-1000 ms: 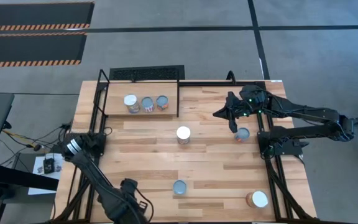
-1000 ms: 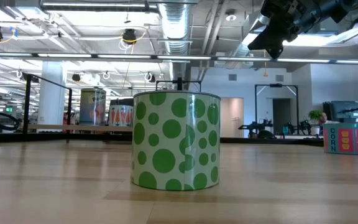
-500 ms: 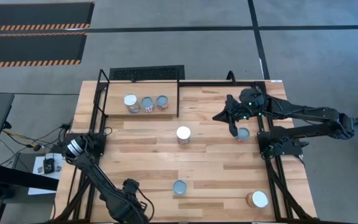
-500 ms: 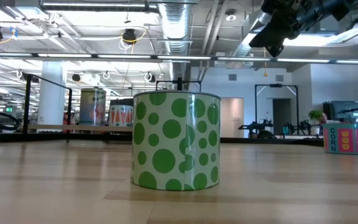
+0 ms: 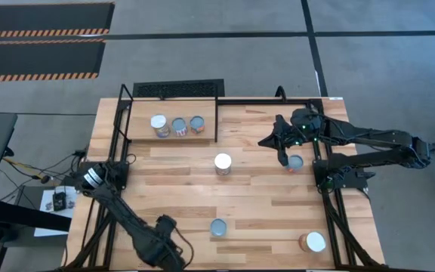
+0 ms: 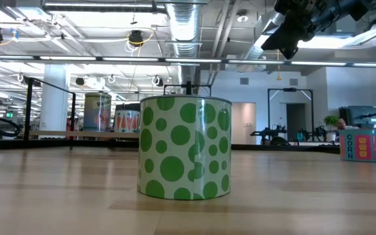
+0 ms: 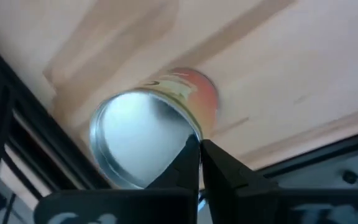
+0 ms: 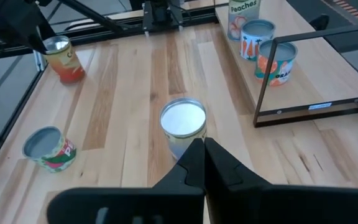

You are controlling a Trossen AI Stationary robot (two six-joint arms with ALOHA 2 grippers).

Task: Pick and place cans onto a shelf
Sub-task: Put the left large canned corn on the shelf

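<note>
Hovering: the right gripper (image 5: pixel 284 156) is hanging above the table with its fingers (image 8: pixel 194 163) pressed together, holding nothing.
Nearest can: a grey-topped can (image 5: pixel 295 162) is standing just beside that gripper, on the side away from the shelf (image 5: pixel 143 130).
Ahead of it: a white-topped can (image 8: pixel 183 120) is sitting straight in front of the closed fingers (mid-table in the overhead view), with the shelf farther on.
Left gripper: the left gripper (image 7: pixel 199 163) is at the near table edge, fingers shut on the rim of an orange-labelled can (image 7: pixel 149 137).
Done: three cans (image 5: pixel 177 125) are standing in a row on the shelf.
Left: four more cans are waiting on the table, namely the grey-topped one, the white-topped one, a bluish-topped can (image 5: pixel 218 227) near the front edge and another orange-labelled one at the front corner (not counting the one in the left gripper).
Progress: judging by the count, the job is looking a little under halfway through.
Next: the right gripper is probably needing to open its fingers before taking any can.
</note>
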